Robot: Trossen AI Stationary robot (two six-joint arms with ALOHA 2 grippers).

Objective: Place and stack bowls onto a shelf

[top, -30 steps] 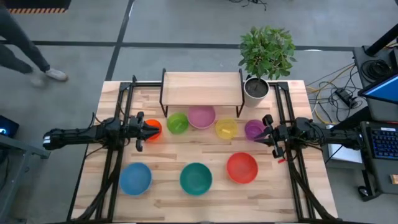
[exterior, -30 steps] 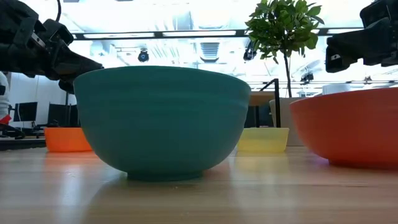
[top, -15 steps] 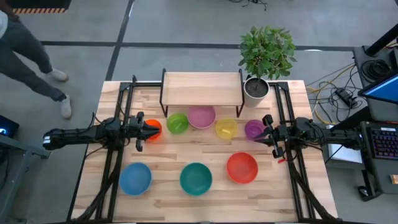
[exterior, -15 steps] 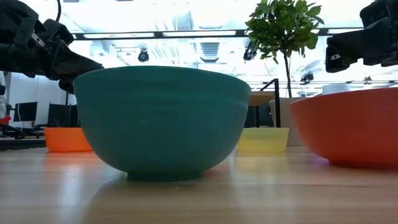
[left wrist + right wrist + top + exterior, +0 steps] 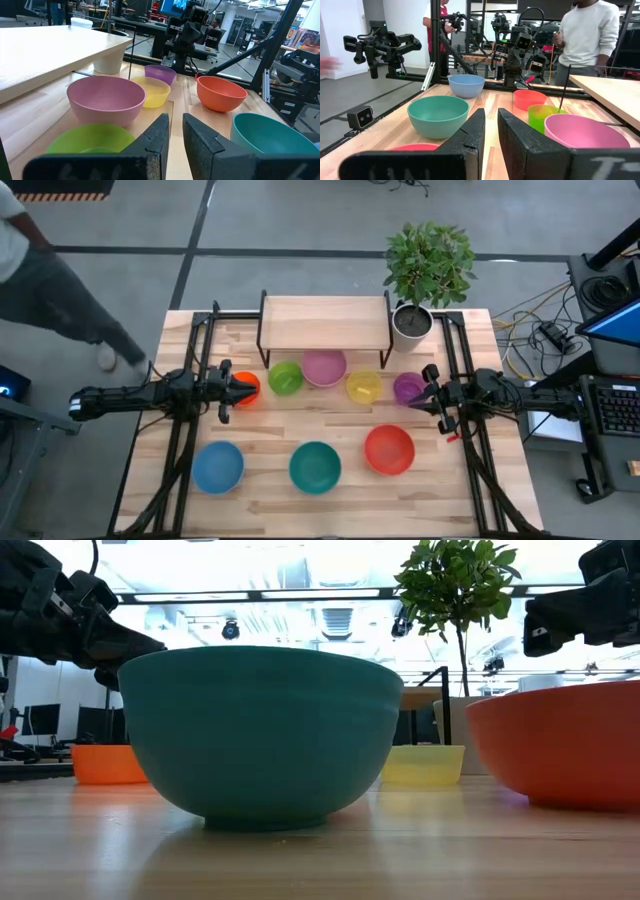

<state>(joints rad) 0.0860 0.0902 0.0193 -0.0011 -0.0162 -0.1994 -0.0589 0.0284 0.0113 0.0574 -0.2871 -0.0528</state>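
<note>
Shelf [image 5: 325, 321] stands at the far middle of the table [image 5: 260, 500], its light wooden top bare. All eight bowls sit on the tabletop, none stacked.

Far row, just in front of the shelf, left to right: orange bowl [image 5: 246, 387], lime green bowl [image 5: 285, 376], pink bowl [image 5: 324, 367], yellow bowl [image 5: 364, 387], purple bowl [image 5: 408, 388]. The pink one sits partly under the shelf's front edge.

Near row, left to right: blue bowl [image 5: 218, 466], teal bowl [image 5: 315, 466], red bowl [image 5: 389, 449] — well apart from one another.

Left gripper [image 5: 240, 388] reaches in from the left side and hovers above the orange bowl; in the low view it hangs clear above that bowl's rim. Its wrist view shows the two fingers [image 5: 200, 140] close together with a narrow gap, nothing between them.

Right gripper [image 5: 422, 390] reaches in from the right side, its tip at the purple bowl's right edge. Its fingers [image 5: 517, 131] likewise stand nearly together, a thin slit between, holding nothing.

A potted plant [image 5: 428, 265] in a white pot [image 5: 411, 325] stands just right of the shelf. A person [image 5: 50, 280] is on the floor off the table's far left corner — the same person, in a white top [image 5: 592, 32], shows in the right wrist view, beyond the table.
</note>
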